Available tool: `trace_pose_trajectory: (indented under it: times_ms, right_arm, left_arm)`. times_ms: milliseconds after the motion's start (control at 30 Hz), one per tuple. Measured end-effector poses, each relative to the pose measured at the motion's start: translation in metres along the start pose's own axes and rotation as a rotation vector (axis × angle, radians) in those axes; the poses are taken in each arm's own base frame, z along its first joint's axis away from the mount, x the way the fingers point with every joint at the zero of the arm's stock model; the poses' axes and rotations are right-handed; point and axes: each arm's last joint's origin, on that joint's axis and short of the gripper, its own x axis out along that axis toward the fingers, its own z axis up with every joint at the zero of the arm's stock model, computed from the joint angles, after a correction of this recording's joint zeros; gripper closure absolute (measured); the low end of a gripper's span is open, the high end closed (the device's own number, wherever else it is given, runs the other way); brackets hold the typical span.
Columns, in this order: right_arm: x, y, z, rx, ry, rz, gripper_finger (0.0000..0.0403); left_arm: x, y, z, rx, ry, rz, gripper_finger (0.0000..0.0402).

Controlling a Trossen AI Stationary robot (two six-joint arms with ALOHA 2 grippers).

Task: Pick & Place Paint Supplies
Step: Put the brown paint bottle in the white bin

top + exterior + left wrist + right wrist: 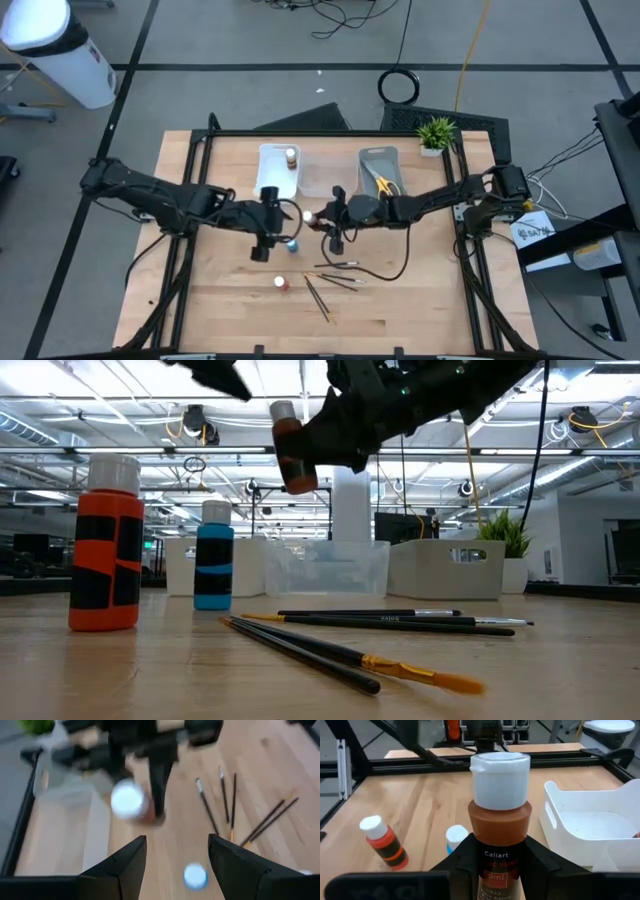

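Note:
My right gripper (500, 851) is shut on a reddish-brown paint bottle (292, 455) with a pale cap, held in the air over the table's middle (308, 215). My left gripper (175, 862) is open and hovers just left of it (268, 238), above the blue bottle (195, 876) without touching it. That blue bottle (291, 243) and an orange bottle (281, 283) stand upright on the table. Several thin dark brushes (335, 280) lie flat near the table's near edge. Another bottle (291, 155) lies on its side in the white tray, and yellow-handled scissors (384, 184) lie in the grey tray. My right gripper pinches the reddish-brown bottle by the lower part of its body (500, 832) between the two fingers (466, 857). The fingers come roughly level from the table's right. The bottle stands upright in the hold, cap up, lifted clear of the table.
A white tray (268, 172), a clear tray (325, 178) and a grey tray (378, 158) sit in a row at the table's far side. A small potted plant (436, 133) stands at the far right corner. Bare wood lies left of the bottles and along the near edge.

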Motion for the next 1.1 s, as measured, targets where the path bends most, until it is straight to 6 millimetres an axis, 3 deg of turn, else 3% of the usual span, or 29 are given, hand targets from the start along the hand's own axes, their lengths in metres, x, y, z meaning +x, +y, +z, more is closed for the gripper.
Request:
trace_pose_trajectory:
  times_ms: [267, 433, 633, 767, 1000, 1100]
  right_arm:
    - [-0.001, 0.007, 0.001, -0.047, -0.015, 0.021, 0.0314]
    - [-0.001, 0.008, 0.002, -0.048, -0.021, 0.021, 0.0314]
    - [-0.001, 0.009, 0.001, -0.064, -0.021, 0.025, 0.0314]
    - [-0.001, 0.009, 0.001, -0.064, -0.020, 0.023, 0.0314]
    - [-0.001, 0.009, 0.001, -0.065, -0.013, 0.030, 0.0313]
    - [-0.001, 0.009, 0.001, -0.065, -0.014, 0.025, 0.0309]
  left_arm:
    - [0.024, 0.010, 0.022, -0.020, 0.026, 0.066, 0.0178]
    - [0.035, 0.016, 0.020, -0.032, 0.061, 0.078, 0.0166]
    - [0.037, 0.022, 0.020, -0.010, 0.046, -0.035, 0.0163]
    - [0.037, 0.024, 0.019, -0.020, 0.044, -0.055, 0.0187]
    - [0.038, 0.029, 0.019, -0.043, 0.036, -0.099, 0.0274]
    - [0.038, 0.030, 0.018, -0.030, 0.036, -0.095, 0.0277]
